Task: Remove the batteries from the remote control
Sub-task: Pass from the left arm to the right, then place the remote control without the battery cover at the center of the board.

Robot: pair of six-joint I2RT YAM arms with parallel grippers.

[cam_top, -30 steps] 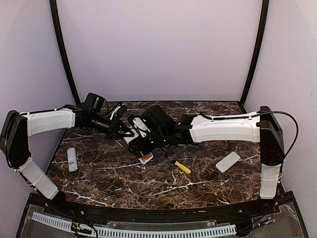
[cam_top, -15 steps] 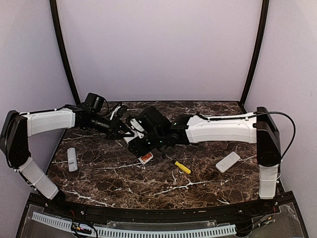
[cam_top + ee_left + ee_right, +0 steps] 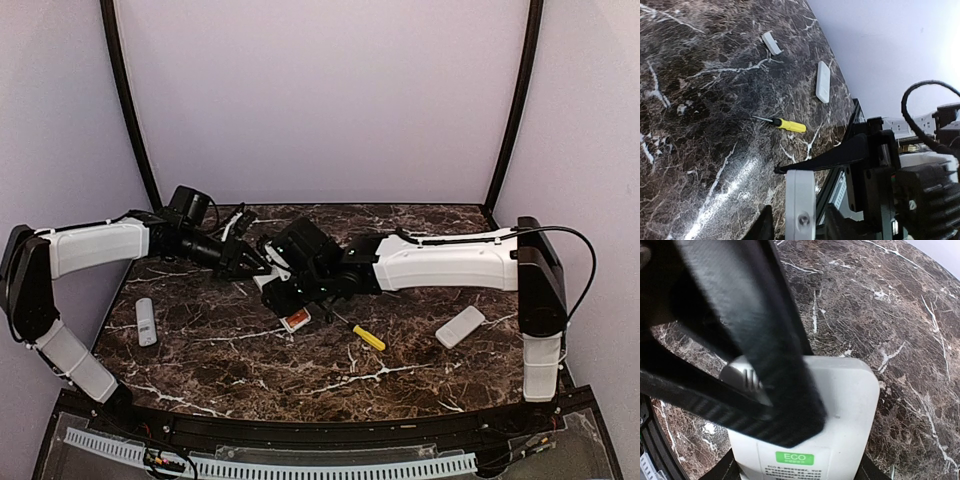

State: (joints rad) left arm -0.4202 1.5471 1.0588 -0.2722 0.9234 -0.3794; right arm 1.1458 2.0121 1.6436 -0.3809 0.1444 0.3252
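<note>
A white remote (image 3: 270, 280) is held up over the middle of the marble table between both grippers. In the right wrist view its back (image 3: 840, 405), with a green ECO label, fills the space between my right jaws, so my right gripper (image 3: 797, 472) (image 3: 283, 292) is shut on it. My left gripper (image 3: 258, 264) (image 3: 800, 220) straddles the remote's thin edge (image 3: 800, 195), with a small gap on each side. Its dark fingers (image 3: 765, 340) cross the remote's back, blurred. A small orange-red and white piece, apparently batteries (image 3: 295, 320), shows at the remote's lower end.
A yellow-handled screwdriver (image 3: 368, 337) (image 3: 787, 125) lies right of centre. Another white remote (image 3: 146, 321) lies at the left and a third (image 3: 460, 326) (image 3: 823, 81) at the right. A small grey cover (image 3: 772, 42) lies farther off. Dark frame posts stand at both back corners.
My right gripper has closed on the remote. The left arm and the remote have stayed in place.
</note>
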